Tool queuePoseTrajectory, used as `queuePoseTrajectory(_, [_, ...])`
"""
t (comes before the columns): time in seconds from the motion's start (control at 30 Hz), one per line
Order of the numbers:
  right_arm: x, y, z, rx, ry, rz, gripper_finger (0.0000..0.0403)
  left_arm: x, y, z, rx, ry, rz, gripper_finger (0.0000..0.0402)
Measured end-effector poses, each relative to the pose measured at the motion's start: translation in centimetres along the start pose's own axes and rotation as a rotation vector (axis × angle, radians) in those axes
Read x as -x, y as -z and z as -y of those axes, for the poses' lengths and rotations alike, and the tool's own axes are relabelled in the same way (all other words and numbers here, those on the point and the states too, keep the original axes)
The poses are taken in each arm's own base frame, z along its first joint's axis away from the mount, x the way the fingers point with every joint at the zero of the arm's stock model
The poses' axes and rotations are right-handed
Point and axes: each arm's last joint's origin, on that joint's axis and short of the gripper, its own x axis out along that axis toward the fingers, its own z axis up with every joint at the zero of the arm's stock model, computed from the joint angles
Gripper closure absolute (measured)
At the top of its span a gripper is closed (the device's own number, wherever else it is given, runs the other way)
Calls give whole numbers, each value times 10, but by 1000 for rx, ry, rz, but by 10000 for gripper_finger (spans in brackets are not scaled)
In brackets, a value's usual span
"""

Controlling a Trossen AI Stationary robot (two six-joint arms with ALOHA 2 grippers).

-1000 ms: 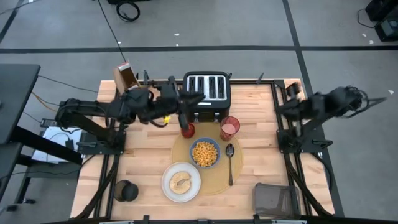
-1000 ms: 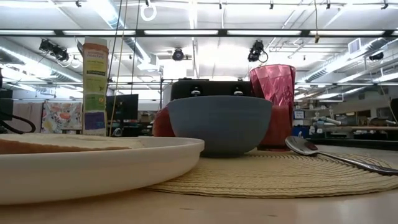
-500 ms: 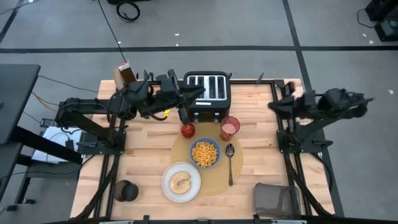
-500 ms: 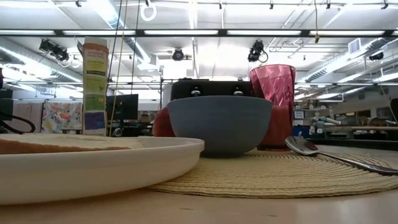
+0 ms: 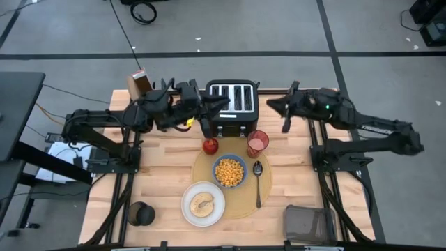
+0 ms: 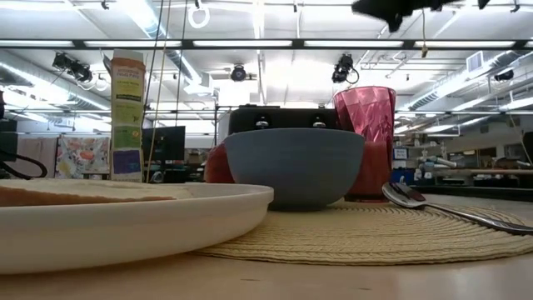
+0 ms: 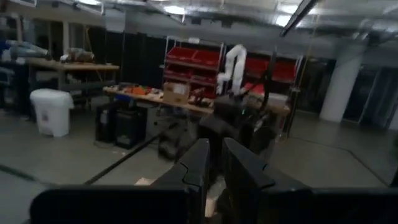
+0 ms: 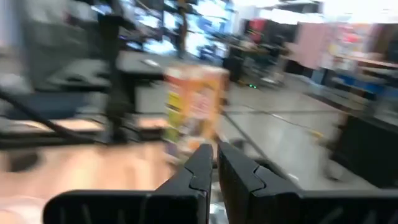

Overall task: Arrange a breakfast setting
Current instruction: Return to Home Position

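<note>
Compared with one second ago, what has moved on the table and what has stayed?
The right gripper swung from the table's right edge toward the toaster. The left gripper barely moved. Nothing was taken or let go. Placemat, bowl, plate, cup and spoon stayed put.

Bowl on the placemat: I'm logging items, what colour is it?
The bowl is blue, clearest in the low view.
</note>
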Motion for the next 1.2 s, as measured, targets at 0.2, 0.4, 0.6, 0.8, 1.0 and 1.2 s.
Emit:
queuePoseTrajectory(0.2, [37,-10,10,16,-11,70,369,21,-7,-5,-170,44,-110,349])
queuePoseTrajectory(0.4, [68,2,-8,-85,-255,202,369,42,0,-13,-182,45,-327,349])
queuePoseTrajectory(0.6, [60,50,-36,-265,-474,269,369,62,14,-22,-166,53,-313,349])
queuePoseTrajectory(0.8, [66,61,-47,-199,-476,330,369,98,56,-34,-145,81,-229,349])
queuePoseTrajectory(1.0, [78,65,-43,-171,-455,307,369,127,91,-51,-60,63,-214,349])
queuePoseTrajectory(1.2, [88,72,-38,-149,-362,266,369,154,119,-65,-76,57,-240,349])
